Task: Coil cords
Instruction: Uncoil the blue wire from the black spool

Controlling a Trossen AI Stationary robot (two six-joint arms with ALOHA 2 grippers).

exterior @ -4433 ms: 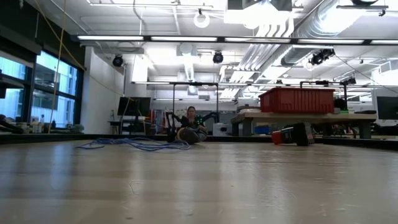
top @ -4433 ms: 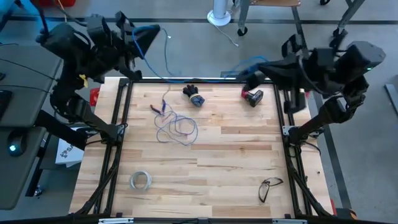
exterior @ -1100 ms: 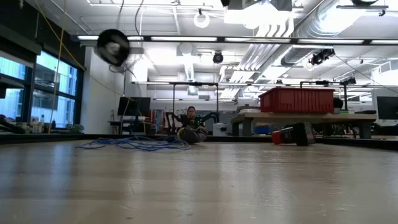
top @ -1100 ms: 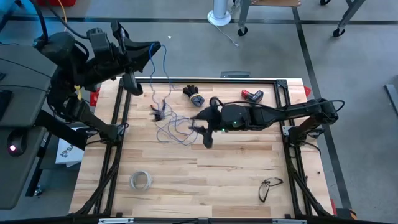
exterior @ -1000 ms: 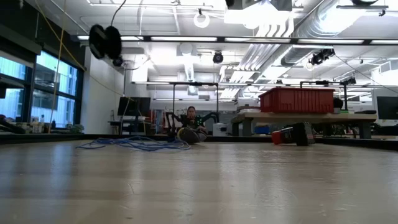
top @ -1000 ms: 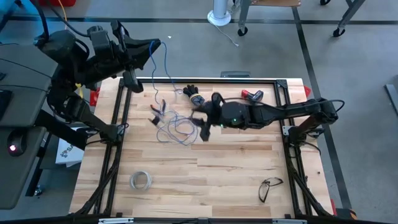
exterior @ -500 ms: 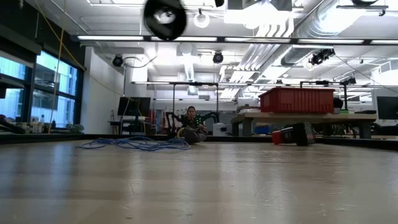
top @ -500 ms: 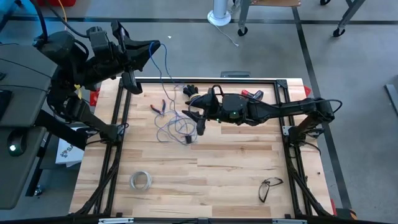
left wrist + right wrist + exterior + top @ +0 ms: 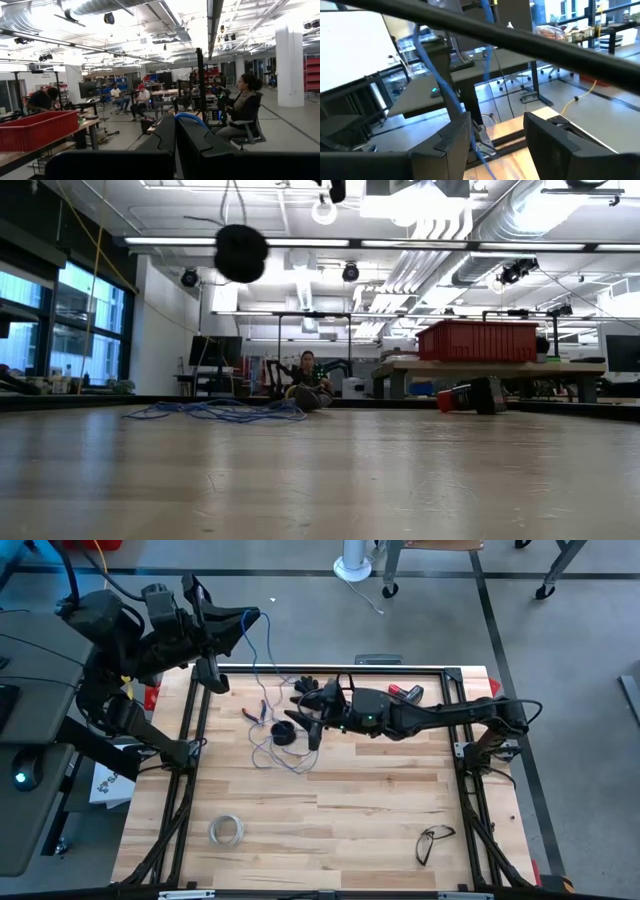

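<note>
The cord is a thin bluish wire. Part of it lies in a loose tangle point(image 9: 275, 750) on the far left of the table, also seen in the low view point(image 9: 215, 410). Its small dark spool point(image 9: 284, 732) hangs in the air point(image 9: 241, 252), just beside my right gripper point(image 9: 308, 722), which is open and level over the tangle. My left gripper point(image 9: 248, 615) is raised beyond the table's far left corner and is shut on a blue loop of the cord. My left gripper pinches the cord between its shut fingertips, and a blue loop point(image 9: 190, 116) sticks out past them. The fingers point slightly upward, toward the table's right. From there the cord hangs slack down to the table. My right gripper has the cord point(image 9: 445, 90) running down along the inner side of one open finger point(image 9: 455, 145). I cannot tell whether the cord rests on that finger. Nothing else is between the fingers.
A dark lump point(image 9: 310, 688) and a red-and-black tool point(image 9: 405, 692) lie near the far edge, and small red clips point(image 9: 255, 712) at the far left. A whitish tape ring point(image 9: 226, 830) and glasses point(image 9: 433, 840) lie near the front. People sit in the room beyond.
My right gripper has gone toward the table's far left over the tangle, rolling at the wrist and opening its fingers. The spool has gone with it, swinging in the air clear of the table. The tangle stays on the table.
</note>
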